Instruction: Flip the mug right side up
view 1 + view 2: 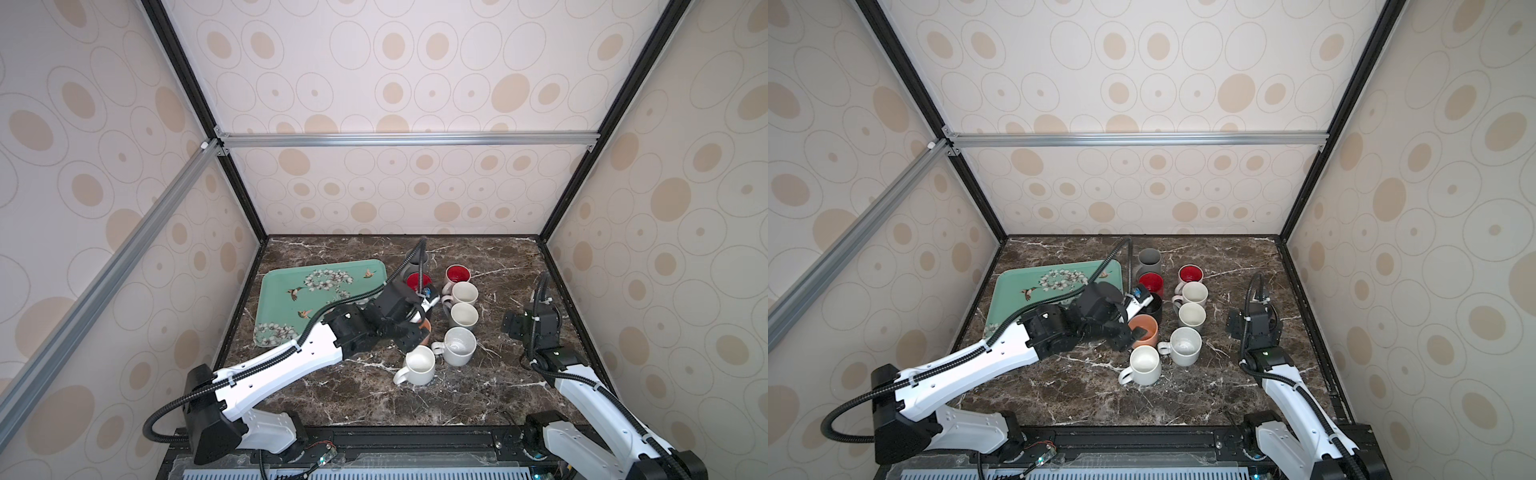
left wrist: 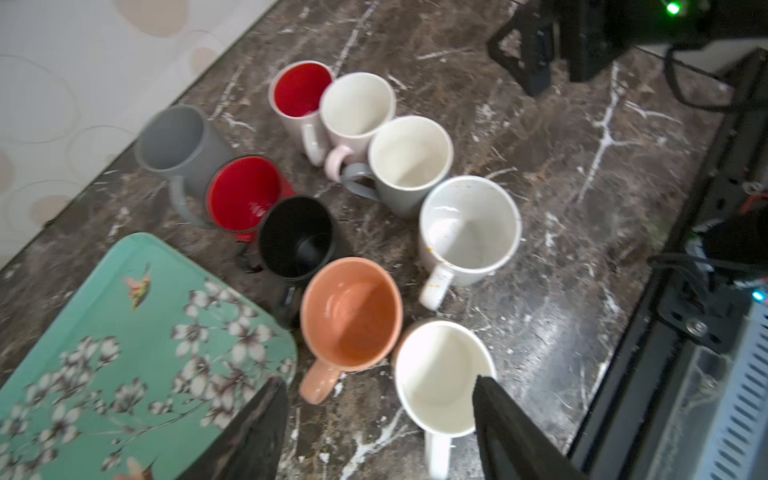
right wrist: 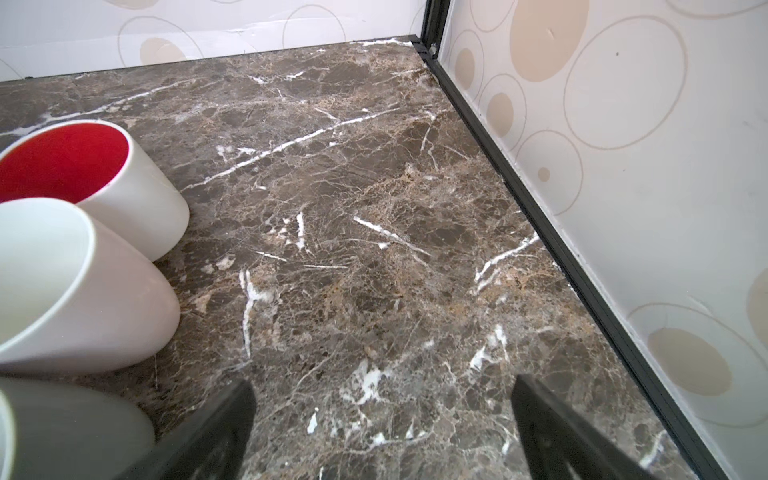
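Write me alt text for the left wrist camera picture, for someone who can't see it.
Nine mugs stand open side up in a cluster on a brown marble table, including an orange mug. A teal flowered tray lies beside them, and the left gripper shows open, empty jaws.

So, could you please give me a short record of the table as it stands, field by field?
Surface: dark brown marble tabletop
Tray: green floral rectangular tray, nothing seen on it, left of the mugs in both top views
Mugs: nine ceramic mugs, all right side up, clustered mid-table
Nearest pair: peach-orange mug beside plain white mug
Left gripper: open, holding nothing, above that pair
Right gripper: open, empty, over bare marble
Task state: no mug seen upside down
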